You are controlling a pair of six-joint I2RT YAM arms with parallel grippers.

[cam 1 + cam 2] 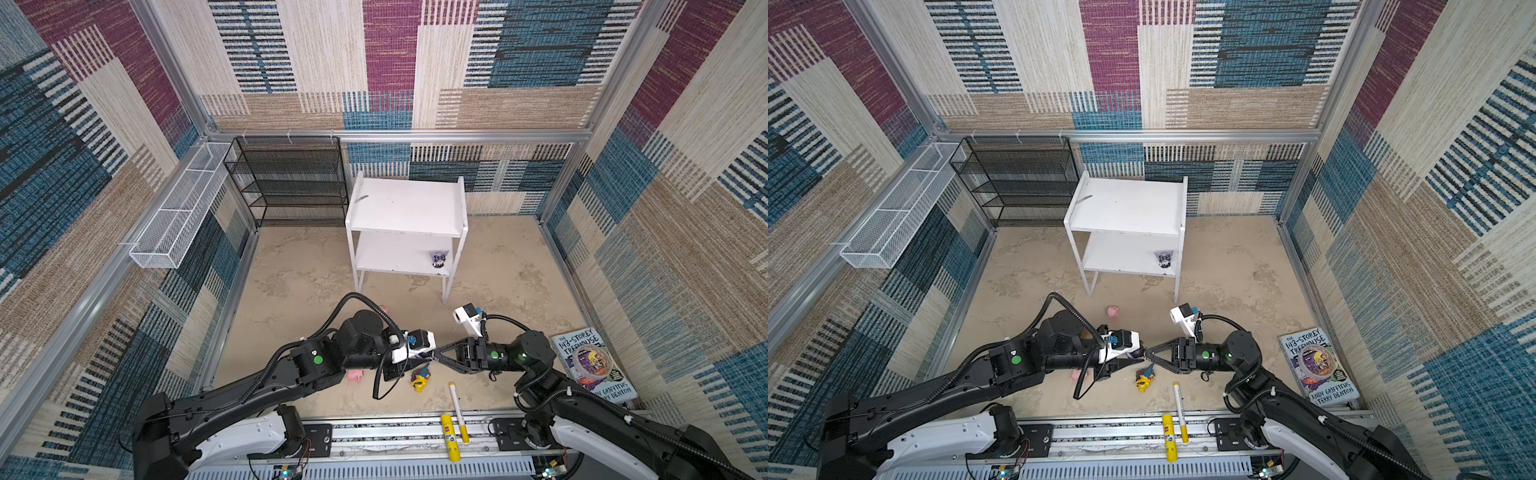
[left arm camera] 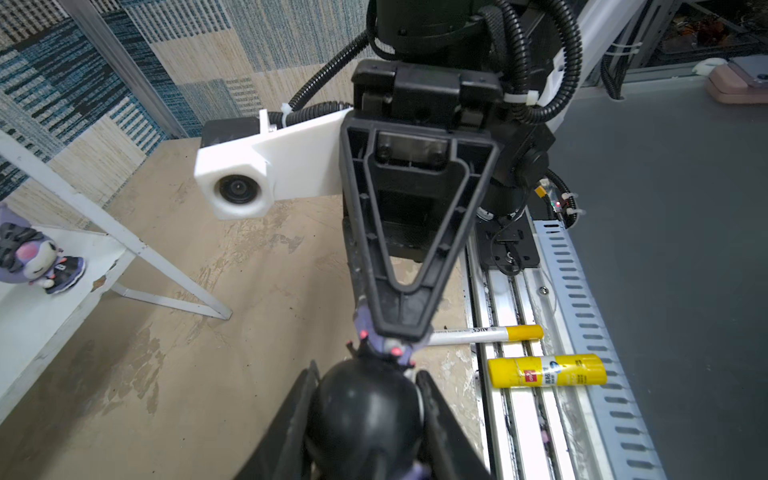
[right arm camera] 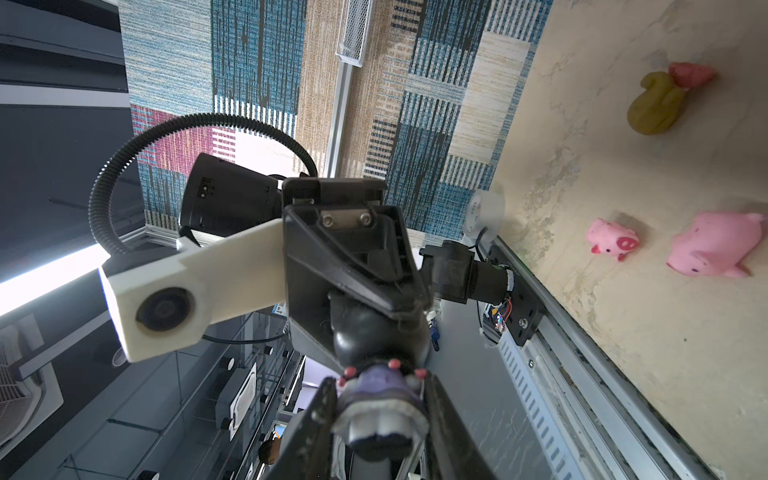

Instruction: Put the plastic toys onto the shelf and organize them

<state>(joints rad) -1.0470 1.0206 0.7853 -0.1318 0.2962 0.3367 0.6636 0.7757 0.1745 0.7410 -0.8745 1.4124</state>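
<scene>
A black-and-purple big-eared figure [image 2: 365, 411] hangs between both grippers above the floor. My left gripper [image 1: 429, 357] is shut on its black head. My right gripper [image 3: 380, 399] is shut on its purple skirt [image 3: 380, 386] and legs. The two tips meet nose to nose in both top views. A second such figure [image 1: 439, 259] stands on the lower board of the white shelf [image 1: 407, 208]. A yellow figure with a blue hood [image 1: 420, 376] lies on the floor below the grippers. A pink pig lies near the left arm, and another pig [image 1: 1113, 311] lies behind it.
A black mesh rack [image 1: 286, 183] and a long white wire basket [image 1: 178, 208] stand at the back left. A book [image 1: 590, 365] lies by the right wall. A yellow-capped marker [image 1: 457, 405] and a yellow tube [image 1: 451, 436] lie at the front rail.
</scene>
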